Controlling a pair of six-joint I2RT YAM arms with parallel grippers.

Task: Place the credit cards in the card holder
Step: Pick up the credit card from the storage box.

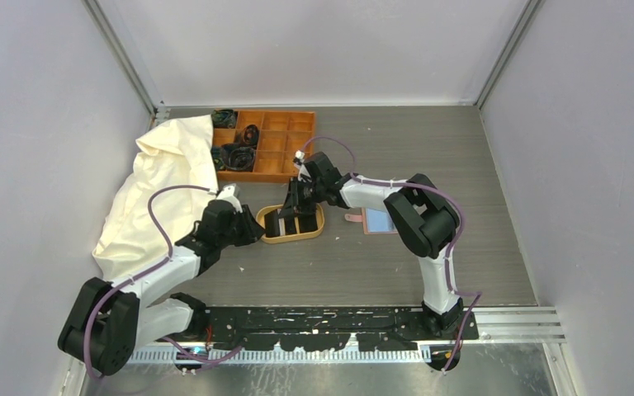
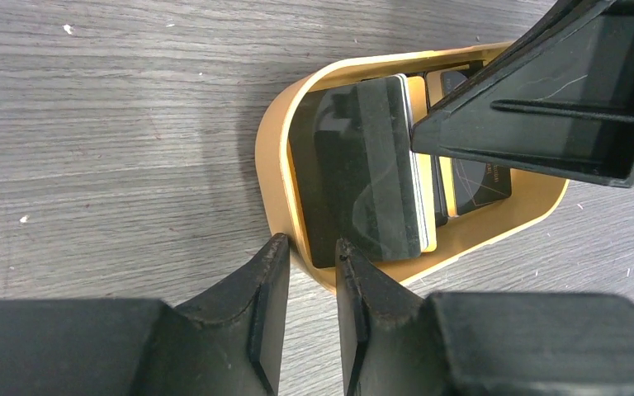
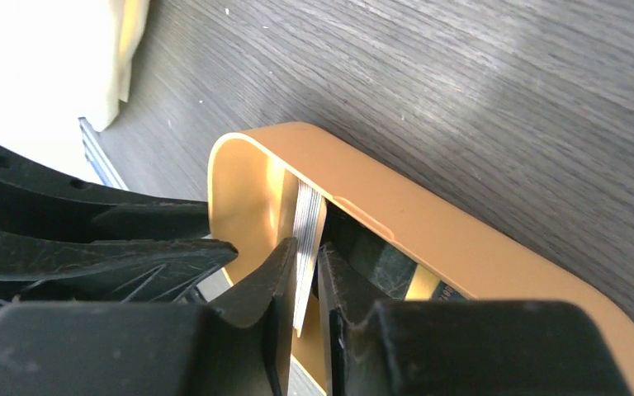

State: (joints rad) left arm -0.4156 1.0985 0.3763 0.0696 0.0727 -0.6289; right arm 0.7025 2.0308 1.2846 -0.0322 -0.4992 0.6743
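An oval wooden tray (image 1: pixel 293 239) sits mid-table with the credit cards in it. In the left wrist view the cards (image 2: pixel 363 165) are a mostly black stack with pale edges, leaning inside the tray (image 2: pixel 272 148). More dark cards (image 2: pixel 479 181) lie behind them. My right gripper (image 3: pixel 305 247) reaches into the tray (image 3: pixel 429 231) and is still part open at the pale-edged stack of cards (image 3: pixel 307 214), seen edge-on. My left gripper (image 2: pixel 312 243) stands narrowly open, its fingers straddling the tray's near rim. The card holder (image 1: pixel 377 220) lies open just right of the tray.
An orange compartment box (image 1: pixel 264 144) with dark items stands behind the tray. A cream cloth (image 1: pixel 161 190) covers the left side beside my left arm. Grey walls enclose the table on three sides.
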